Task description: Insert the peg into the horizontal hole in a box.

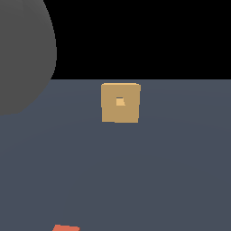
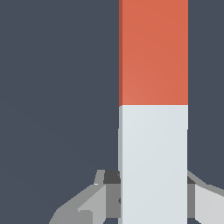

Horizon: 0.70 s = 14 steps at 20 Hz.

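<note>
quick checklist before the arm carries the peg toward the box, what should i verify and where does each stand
1. Fingers on both sides of the peg: ok. In the wrist view the gripper flanks its pale end.
2. Grip closed firmly: cannot tell. The contact faces are hidden behind the peg.
3. Hole unblocked: ok. It shows open in the face of the box.
4. Box upright on the floor: ok.
5. Peg clear of the box: ok. Only its orange tip shows at the exterior view's bottom edge, far from the box.
6. Peg lined up with the hole: not ok. The tip sits toward the exterior view's left of the hole.
</note>
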Available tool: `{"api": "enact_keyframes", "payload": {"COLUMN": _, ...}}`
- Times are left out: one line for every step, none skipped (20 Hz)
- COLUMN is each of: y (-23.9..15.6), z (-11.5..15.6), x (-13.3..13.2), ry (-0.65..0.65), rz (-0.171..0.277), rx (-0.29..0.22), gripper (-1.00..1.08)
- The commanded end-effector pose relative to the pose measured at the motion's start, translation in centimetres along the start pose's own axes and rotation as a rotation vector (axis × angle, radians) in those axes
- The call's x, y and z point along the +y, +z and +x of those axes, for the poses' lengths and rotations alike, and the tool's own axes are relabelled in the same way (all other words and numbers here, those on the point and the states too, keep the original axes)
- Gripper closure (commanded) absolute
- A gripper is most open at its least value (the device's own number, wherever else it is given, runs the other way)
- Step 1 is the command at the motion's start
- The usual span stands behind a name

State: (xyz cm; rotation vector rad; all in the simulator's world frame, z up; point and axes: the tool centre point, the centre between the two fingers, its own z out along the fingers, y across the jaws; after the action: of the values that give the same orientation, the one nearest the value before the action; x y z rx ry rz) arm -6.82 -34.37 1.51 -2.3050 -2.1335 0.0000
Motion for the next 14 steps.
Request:
{"api": "enact_keyframes", "payload": {"y": 0.0, "z": 0.0, "x": 0.0, "ry": 0.000, "rz": -0.001, "rx": 0.000, "gripper": 1.08}}
{"api": "enact_keyframes", "payload": {"y": 0.0, "z": 0.0, "x": 0.0, "ry": 0.000, "rz": -0.001, "rx": 0.000, "gripper": 1.08}}
{"api": "enact_keyframes", "payload": {"y": 0.0, "z": 0.0, "x": 0.0, "ry": 0.000, "rz": -0.001, "rx": 0.000, "gripper": 1.08}}
{"api": "enact_keyframes", "payload": {"y": 0.0, "z": 0.0, "x": 0.0, "ry": 0.000, "rz": -0.001, "rx": 0.000, "gripper": 1.08}}
{"api": "enact_keyframes", "payload": {"y": 0.0, "z": 0.0, "x": 0.0, "ry": 0.000, "rz": -0.001, "rx": 0.000, "gripper": 1.08}}
{"api": "enact_keyframes", "payload": {"y": 0.0, "z": 0.0, "x": 0.0, "ry": 0.000, "rz": -0.001, "rx": 0.000, "gripper": 1.08}}
{"api": "enact_keyframes", "payload": {"y": 0.0, "z": 0.0, "x": 0.0, "ry": 0.000, "rz": -0.001, "rx": 0.000, "gripper": 1.08}}
{"api": "enact_keyframes", "payload": {"y": 0.0, "z": 0.0, "x": 0.0, "ry": 0.000, "rz": -0.001, "rx": 0.000, "gripper": 1.08}}
{"api": "enact_keyframes", "payload": {"y": 0.0, "z": 0.0, "x": 0.0, "ry": 0.000, "rz": -0.001, "rx": 0.000, "gripper": 1.08}}
{"api": "enact_keyframes", "payload": {"y": 0.0, "z": 0.1, "x": 0.0, "ry": 0.000, "rz": -0.001, "rx": 0.000, "gripper": 1.08}}
{"api": "enact_keyframes", "payload": {"y": -0.1, "z": 0.4, "x": 0.1, "ry": -0.001, "rz": 0.000, "rx": 0.000, "gripper": 1.08}}
{"api": "enact_keyframes", "payload": {"y": -0.1, "z": 0.6, "x": 0.1, "ry": -0.001, "rz": 0.000, "rx": 0.000, "gripper": 1.08}}
{"api": "enact_keyframes", "payload": {"y": -0.2, "z": 1.0, "x": 0.2, "ry": -0.001, "rz": 0.000, "rx": 0.000, "gripper": 1.08}}
{"api": "enact_keyframes", "payload": {"y": -0.3, "z": 1.5, "x": 0.2, "ry": -0.003, "rz": 0.000, "rx": 0.000, "gripper": 1.08}}
